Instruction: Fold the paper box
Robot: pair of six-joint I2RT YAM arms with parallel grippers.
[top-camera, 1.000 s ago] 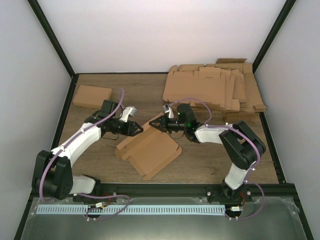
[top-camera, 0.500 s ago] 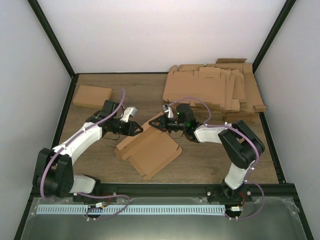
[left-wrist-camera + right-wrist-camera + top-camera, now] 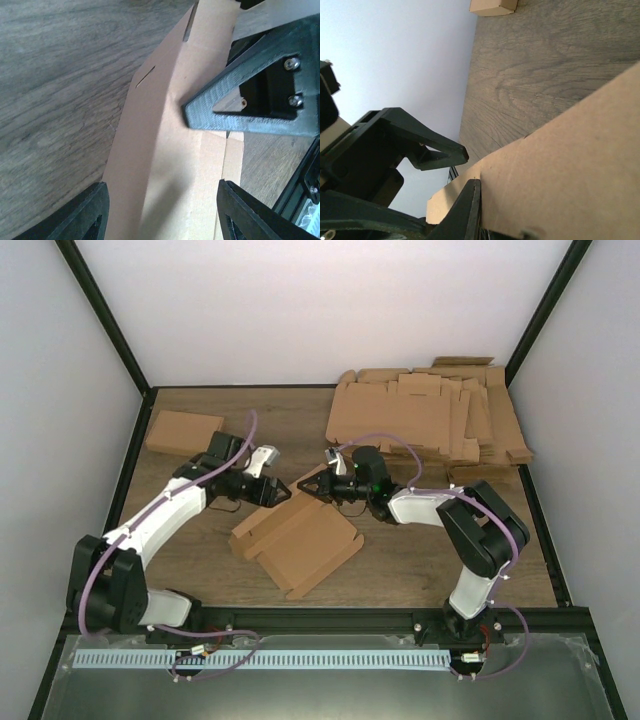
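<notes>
Your paper box [image 3: 297, 545] lies in the middle of the table [image 3: 420, 560], one flap up. Your left claw [image 3: 275, 492] is open around that flap. Your right claw [image 3: 306, 486] is closed, maybe pinching it.

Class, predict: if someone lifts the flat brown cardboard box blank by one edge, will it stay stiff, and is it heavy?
The flat brown cardboard box blank probably hinges at its creases: one flap already bends up. It looks thin, so likely light. Lying flat, it should slide, not roll.
</notes>
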